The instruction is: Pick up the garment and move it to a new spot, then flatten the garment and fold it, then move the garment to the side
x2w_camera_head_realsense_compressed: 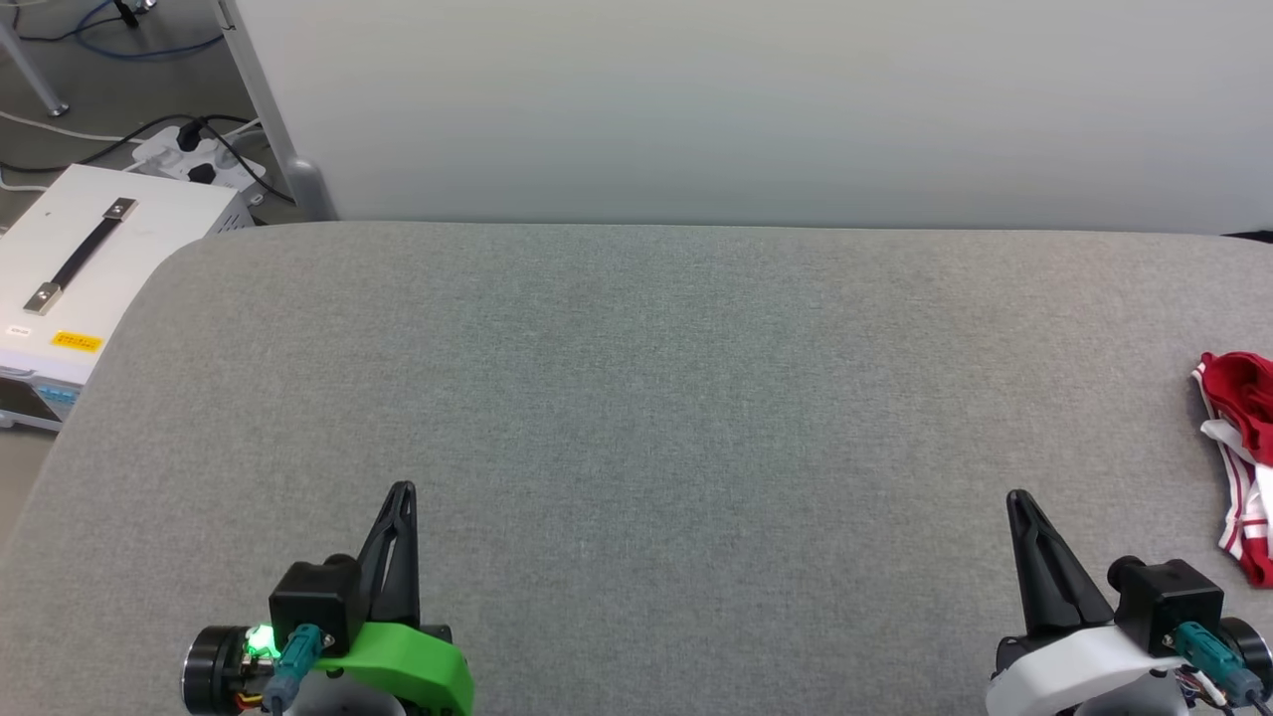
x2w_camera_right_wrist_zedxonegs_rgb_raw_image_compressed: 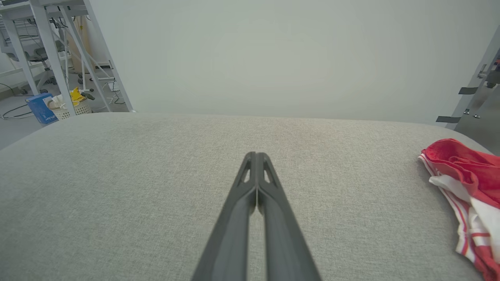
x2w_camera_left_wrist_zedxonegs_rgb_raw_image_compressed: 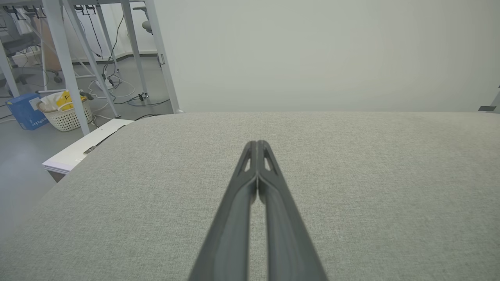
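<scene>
White case [x2w_camera_head_realsense_compressed: 94, 249] sat off the left edge of the grey padded table [x2w_camera_head_realsense_compressed: 636, 378], out of play. Left gripper [x2w_camera_head_realsense_compressed: 402, 491] was near-left, fingers pressed together, holding nothing, pointing far. Right gripper [x2w_camera_head_realsense_compressed: 1013, 497] was near-right, fingers likewise together, holding nothing. Garment [x2w_camera_head_realsense_compressed: 1243, 398] lay bunched at the table's right edge, right of the right gripper and apart from it, partly cut off by the head view's border. The right wrist view showed red cloth crumpled over a white striped sleeve.

Risks, as judged:
- With the fingers closed, a reach without opening them first would likely shove the cloth toward the rim and off.
- The pile was layered, so a shallow pinch could lift only a sleeve and leave the rest dragging.
- Part of the garment was unseen from the head, so the grasp spot was uncertain.
- The left arm was well apart from it, so any two-handed grab meant a long cross-reach.
</scene>
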`<state>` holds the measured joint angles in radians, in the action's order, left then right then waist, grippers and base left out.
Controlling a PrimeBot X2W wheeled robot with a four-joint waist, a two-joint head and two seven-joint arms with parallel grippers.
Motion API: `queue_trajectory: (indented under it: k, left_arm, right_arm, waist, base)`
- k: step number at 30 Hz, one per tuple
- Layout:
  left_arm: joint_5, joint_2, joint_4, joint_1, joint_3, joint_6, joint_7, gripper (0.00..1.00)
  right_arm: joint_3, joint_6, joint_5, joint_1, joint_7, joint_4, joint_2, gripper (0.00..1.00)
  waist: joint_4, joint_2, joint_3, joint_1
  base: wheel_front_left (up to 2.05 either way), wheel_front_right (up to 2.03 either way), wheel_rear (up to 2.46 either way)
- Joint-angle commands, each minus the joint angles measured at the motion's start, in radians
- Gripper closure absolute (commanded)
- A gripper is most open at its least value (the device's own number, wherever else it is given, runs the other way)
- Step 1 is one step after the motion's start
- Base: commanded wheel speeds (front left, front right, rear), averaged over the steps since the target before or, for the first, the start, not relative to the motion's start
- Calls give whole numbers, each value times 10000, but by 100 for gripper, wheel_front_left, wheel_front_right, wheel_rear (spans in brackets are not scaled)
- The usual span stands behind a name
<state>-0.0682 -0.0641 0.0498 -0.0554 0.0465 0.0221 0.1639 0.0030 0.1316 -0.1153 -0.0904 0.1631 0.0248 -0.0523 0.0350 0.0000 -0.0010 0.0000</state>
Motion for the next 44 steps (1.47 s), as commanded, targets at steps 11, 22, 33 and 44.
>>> queue_trajectory:
  k: [11, 22, 33, 44]
  left_arm:
    - [206, 59, -122, 233, -109, -78, -276, 100]
    - [282, 72, -182, 285, -166, -101, -494, 100]
    - [359, 85, -243, 337, -224, -124, -716, 100]
    - [437, 98, -305, 389, -282, -148, -938, 100]
  right_arm:
    - [-10, -4, 242, 299, -263, -96, 8, 100]
    - [-13, -5, 388, 396, -482, -120, 10, 100]
    - [-16, -6, 536, 494, -705, -145, 12, 100]
    - [-19, -7, 685, 593, -928, -170, 14, 100]
  waist:
    - [-51, 0, 1, 0]
    - [-99, 0, 3, 0]
    - [-147, 0, 4, 0]
    - [-196, 0, 6, 0]
  base:
    - [0, 0, 0]
    - [0, 0, 0]
    - [0, 0, 0]
    - [0, 0, 0]
